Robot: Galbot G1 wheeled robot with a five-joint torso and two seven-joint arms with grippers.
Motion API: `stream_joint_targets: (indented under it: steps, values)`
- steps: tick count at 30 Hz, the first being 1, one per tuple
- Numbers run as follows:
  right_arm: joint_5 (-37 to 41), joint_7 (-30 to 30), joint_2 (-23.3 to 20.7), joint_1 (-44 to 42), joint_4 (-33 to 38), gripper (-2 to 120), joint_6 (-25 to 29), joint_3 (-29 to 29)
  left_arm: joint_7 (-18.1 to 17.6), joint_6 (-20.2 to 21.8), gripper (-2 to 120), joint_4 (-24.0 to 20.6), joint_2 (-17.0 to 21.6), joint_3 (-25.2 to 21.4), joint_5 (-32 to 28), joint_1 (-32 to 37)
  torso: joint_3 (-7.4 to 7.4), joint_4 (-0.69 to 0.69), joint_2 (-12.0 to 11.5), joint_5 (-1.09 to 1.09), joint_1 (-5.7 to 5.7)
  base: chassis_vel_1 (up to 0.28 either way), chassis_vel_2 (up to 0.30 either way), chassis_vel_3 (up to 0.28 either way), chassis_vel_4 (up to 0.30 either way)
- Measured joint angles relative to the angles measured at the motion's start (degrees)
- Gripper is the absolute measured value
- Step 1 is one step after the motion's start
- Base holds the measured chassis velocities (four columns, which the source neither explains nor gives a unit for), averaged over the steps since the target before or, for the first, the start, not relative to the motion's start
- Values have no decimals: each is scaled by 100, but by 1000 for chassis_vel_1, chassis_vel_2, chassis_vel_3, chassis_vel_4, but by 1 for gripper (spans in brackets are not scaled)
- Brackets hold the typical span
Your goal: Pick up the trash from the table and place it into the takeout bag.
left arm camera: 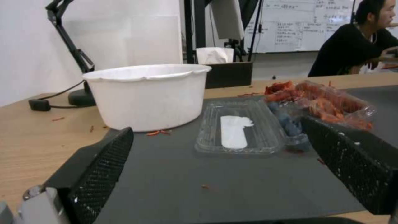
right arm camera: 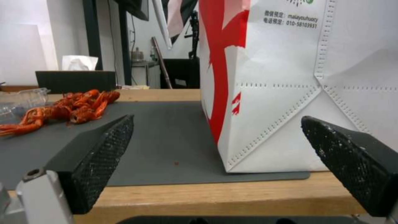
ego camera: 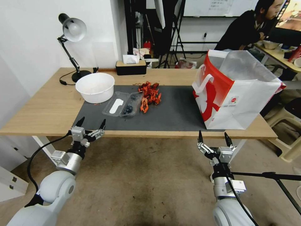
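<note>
The trash lies on the dark mat [ego camera: 175, 113] of the table [ego camera: 44, 106]: a white bowl [ego camera: 95, 87], an open clear plastic tray [ego camera: 122, 107] holding a few blueberries, and a heap of red crayfish shells [ego camera: 150, 95]. At the mat's right end stands the red-and-white takeout bag [ego camera: 233, 91], upright with its mouth open. My left gripper [ego camera: 93, 121] hovers open at the table's front edge, facing the bowl [left arm camera: 147, 95] and tray [left arm camera: 236, 127]. Open too, my right gripper [ego camera: 213, 135] hovers at the front edge, facing the bag [right arm camera: 298, 77], the shells [right arm camera: 74, 107] off to one side.
A desk lamp [ego camera: 73, 31] and a black tissue box [ego camera: 131, 67] stand along the table's far edge. A beige stool [ego camera: 288, 138] is beside the table's right end, and a black tripod leg [ego camera: 269, 175] runs across the floor near my right arm.
</note>
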Motion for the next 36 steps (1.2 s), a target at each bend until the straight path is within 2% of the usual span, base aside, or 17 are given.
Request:
stream_joint_targets:
  steps: [36]
  values:
    - [-18, -36, 39, 21, -10, 100, 21, -20, -1, -129, 100, 58, -48, -113, 104, 61, 0, 0, 0, 0, 0, 0, 0, 0, 0]
